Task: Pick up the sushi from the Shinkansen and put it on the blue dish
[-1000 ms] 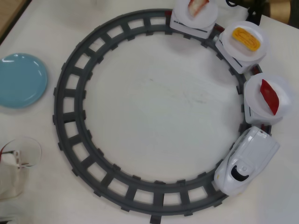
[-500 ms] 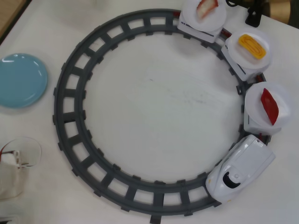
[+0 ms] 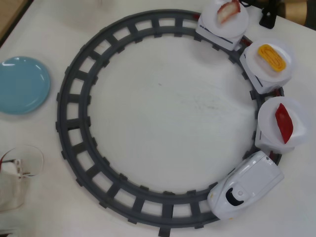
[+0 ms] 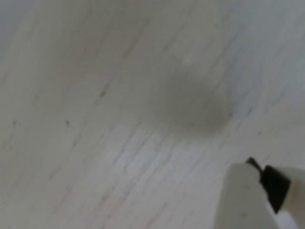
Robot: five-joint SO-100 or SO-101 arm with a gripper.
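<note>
Sushi [image 3: 284, 123] on Shinkansen [image 3: 245, 183] car, blue dish [image 3: 22, 85] apart

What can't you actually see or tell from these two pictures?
- The pincer: the wrist view shows only a blurred corner of it, cut off by the edge; open or shut is unclear.
- The arm: only a dark bit shows at the overhead view's top edge.
- The clear object at the overhead view's left edge: cropped, so unidentifiable.
</note>
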